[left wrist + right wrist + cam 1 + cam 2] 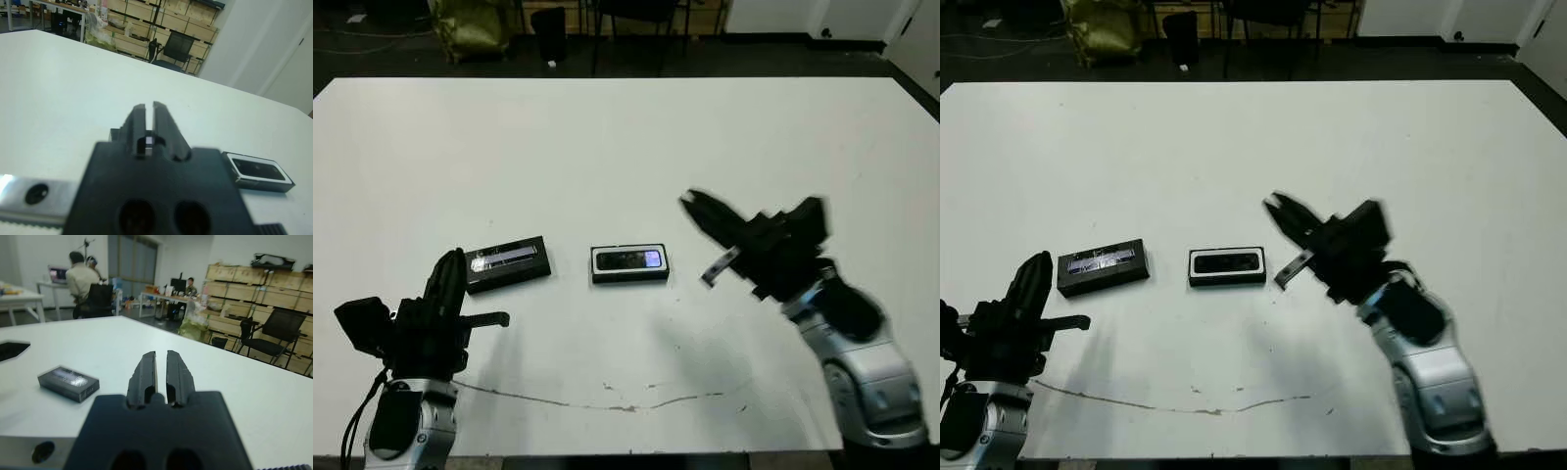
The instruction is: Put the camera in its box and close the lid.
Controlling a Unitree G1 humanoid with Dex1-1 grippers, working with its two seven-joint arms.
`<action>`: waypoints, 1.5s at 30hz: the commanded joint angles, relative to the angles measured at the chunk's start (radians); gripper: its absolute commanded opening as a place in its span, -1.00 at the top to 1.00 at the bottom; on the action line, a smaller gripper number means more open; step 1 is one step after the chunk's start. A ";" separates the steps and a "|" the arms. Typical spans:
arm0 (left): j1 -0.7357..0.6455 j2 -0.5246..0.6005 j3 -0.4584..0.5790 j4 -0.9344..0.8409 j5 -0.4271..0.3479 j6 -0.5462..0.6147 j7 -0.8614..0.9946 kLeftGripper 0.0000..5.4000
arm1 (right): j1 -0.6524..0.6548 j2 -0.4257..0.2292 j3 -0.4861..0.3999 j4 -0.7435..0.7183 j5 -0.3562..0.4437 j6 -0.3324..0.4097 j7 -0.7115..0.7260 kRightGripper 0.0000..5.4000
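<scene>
Right gripper (695, 208): we see it smeared by motion blur in both head views, outline soft.
Left gripper (149, 125): in its own wrist view the black body fills the foreground out of focus; base cut by the frame edge.
Lid (115, 133): almost wholly hidden behind the left gripper there; only a dark sliver shows.
Box (258, 171): beside the left gripper, we find the camera (630, 259) inside it dim, detail unreadable.
Left arm (979, 421): cut by the frame edge.
People (80, 276): beyond the table, small and blurred.
</scene>
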 commanded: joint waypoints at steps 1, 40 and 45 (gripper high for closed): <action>0.006 0.018 0.014 0.000 0.007 0.017 0.001 1.00 | 0.002 -0.048 -0.064 0.010 0.046 0.053 -0.013 0.99; -0.354 0.658 0.084 0.186 0.056 0.268 -0.514 0.92 | 0.279 0.077 -0.103 -0.064 0.090 0.052 -0.336 1.00; -0.506 0.866 -0.018 0.322 0.050 0.255 -0.829 0.52 | 0.265 0.074 -0.120 -0.041 0.119 0.047 -0.322 1.00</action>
